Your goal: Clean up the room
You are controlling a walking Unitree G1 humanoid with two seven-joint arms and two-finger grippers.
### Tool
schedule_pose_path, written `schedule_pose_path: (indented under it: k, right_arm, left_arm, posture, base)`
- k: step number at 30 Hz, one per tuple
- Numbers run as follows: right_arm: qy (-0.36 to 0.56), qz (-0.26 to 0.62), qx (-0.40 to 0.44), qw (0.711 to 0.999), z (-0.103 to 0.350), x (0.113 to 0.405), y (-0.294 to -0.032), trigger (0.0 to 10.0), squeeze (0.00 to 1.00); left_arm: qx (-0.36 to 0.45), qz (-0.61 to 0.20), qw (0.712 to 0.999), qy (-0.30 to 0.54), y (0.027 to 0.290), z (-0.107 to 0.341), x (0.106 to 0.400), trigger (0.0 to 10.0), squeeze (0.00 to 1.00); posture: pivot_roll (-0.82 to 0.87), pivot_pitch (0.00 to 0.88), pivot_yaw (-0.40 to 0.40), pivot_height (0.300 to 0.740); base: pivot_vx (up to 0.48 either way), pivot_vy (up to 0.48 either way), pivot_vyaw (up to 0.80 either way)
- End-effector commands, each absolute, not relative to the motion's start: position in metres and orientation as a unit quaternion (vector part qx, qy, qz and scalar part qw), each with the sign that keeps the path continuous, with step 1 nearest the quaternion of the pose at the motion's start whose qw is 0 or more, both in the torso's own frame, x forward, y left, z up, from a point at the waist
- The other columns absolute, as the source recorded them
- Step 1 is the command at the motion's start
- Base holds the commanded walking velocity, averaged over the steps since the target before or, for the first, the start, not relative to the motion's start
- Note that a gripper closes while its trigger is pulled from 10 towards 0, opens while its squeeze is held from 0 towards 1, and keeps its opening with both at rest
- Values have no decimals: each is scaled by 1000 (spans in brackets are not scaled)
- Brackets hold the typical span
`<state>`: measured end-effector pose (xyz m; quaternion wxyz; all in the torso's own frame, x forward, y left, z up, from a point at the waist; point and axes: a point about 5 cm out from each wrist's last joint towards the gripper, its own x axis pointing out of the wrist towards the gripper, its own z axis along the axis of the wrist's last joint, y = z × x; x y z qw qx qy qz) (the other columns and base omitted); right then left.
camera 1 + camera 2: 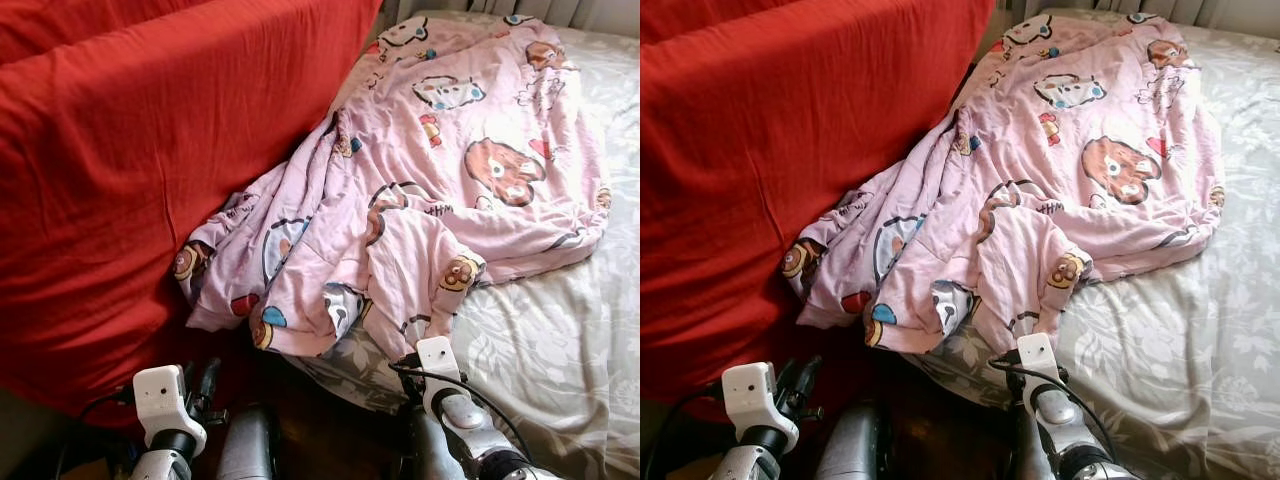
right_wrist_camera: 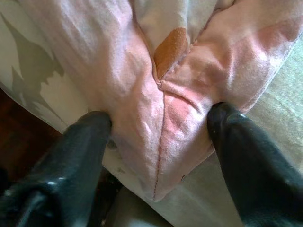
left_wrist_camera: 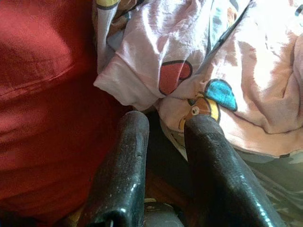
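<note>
Two grippers, one crumpled quilt, one bed.

Item: pink quilt [image 1: 450,180], printed with cartoon animals and hearts. Lies rumpled across the bed [image 1: 560,350], spread flatter toward the far end and bunched into folds at the near edge, where one corner droops over the side of the mattress. Its left-hand folds press against the red cover.

Item: bed, dressed in a pale grey sheet with a leaf pattern; bare sheet shows along the right side and the near corner.

Item: red cover [image 1: 130,170], a large red cloth draped over something bulky just left of the bed, hanging down to the floor.

Item: left gripper [image 3: 163,125]. Low at the gap between red cover and bed, fingers [image 3: 128,156] parted by a narrow gap, nothing between them. Tips sit just short of the hanging quilt fold that bears a red heart and a blue patch.

Item: right gripper [image 2: 161,120]. At the near edge of the mattress, fingers [image 2: 85,137] spread wide, one to either side of a pointed pink fold of the quilt. The fold lies between the tips, not squeezed.
</note>
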<state>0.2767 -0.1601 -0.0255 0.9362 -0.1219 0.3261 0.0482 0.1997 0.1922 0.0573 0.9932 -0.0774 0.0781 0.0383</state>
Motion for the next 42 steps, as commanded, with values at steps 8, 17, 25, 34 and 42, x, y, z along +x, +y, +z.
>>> schedule_pose_path:
  k: [8, 17, 25, 34, 42]
  right_arm:
    - [347, 58, -134, 927, -31, 271, -159, 0, 0]
    - [352, 62, -137, 924, -33, 269, -159, 0, 0]
    - [357, 59, -143, 921, -33, 268, -162, 0, 0]
    - [333, 21, -101, 937, -30, 270, -173, 0, 0]
    - [233, -26, -6, 972, -10, 280, -195, 6706, 0]
  left_arm:
    - [-80, 41, 991, 95, 190, 53, 193, 10000, 0]
    - [-85, 40, 991, 98, 186, 51, 191, 10000, 0]
    - [-91, 45, 991, 91, 187, 49, 206, 10000, 0]
    - [-89, 51, 992, 68, 194, 53, 230, 10000, 0]
    - [-82, 43, 994, 63, 199, 50, 252, 10000, 0]
  posture:
    - [196, 217, 19, 605]
    - [193, 213, 19, 605]
    - [181, 152, 21, 605]
    - [150, 40, 28, 605]
    - [78, 0, 58, 605]
  base:
    - [0, 0, 0]
    - [0, 0, 0]
    - [0, 0, 0]
    - [0, 0, 0]
    - [0, 0, 0]
